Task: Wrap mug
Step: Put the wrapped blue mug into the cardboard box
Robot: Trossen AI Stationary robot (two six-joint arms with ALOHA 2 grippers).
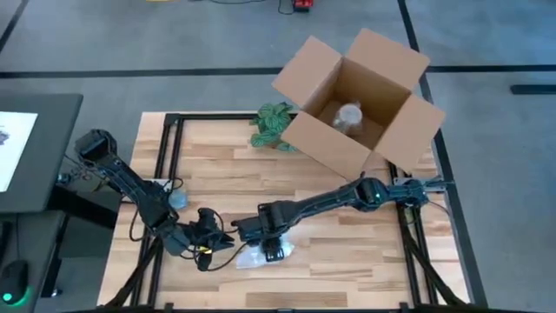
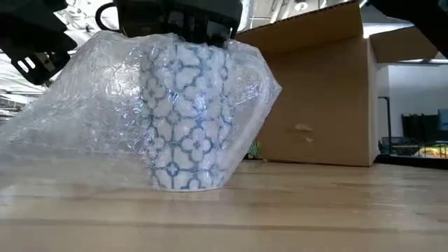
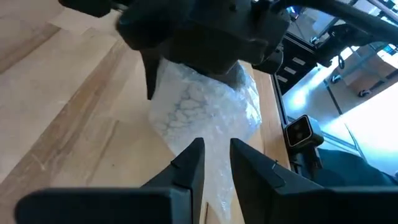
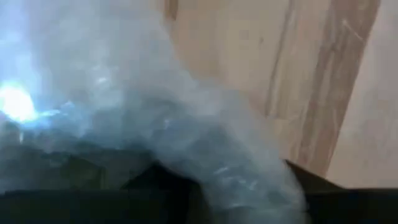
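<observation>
A white mug with a blue flower pattern (image 2: 187,119) stands upright on its base on the wooden table, near the front edge. A clear sheet of bubble wrap (image 2: 91,105) lies draped over it and slopes down to the table on one side. My right gripper (image 1: 271,248) sits right on top of the covered mug and shows as a dark mass in the low view (image 2: 185,21). My left gripper (image 3: 217,149) is just left of the mug, its fingers apart. My left gripper comes from the table's left and slants slightly down. Whether any of the wrap is held between its two fingers, in one layer or several, I cannot tell. From the table the wrap runs up over the mug, whose base stays on the table.
An open cardboard box (image 1: 360,104) stands tilted at the far right corner with a wrapped item inside it. A green patterned thing (image 1: 274,123) lies beside it at the far edge. A small grey-blue object (image 1: 178,198) sits by the left arm. Bare wood lies right of the mug.
</observation>
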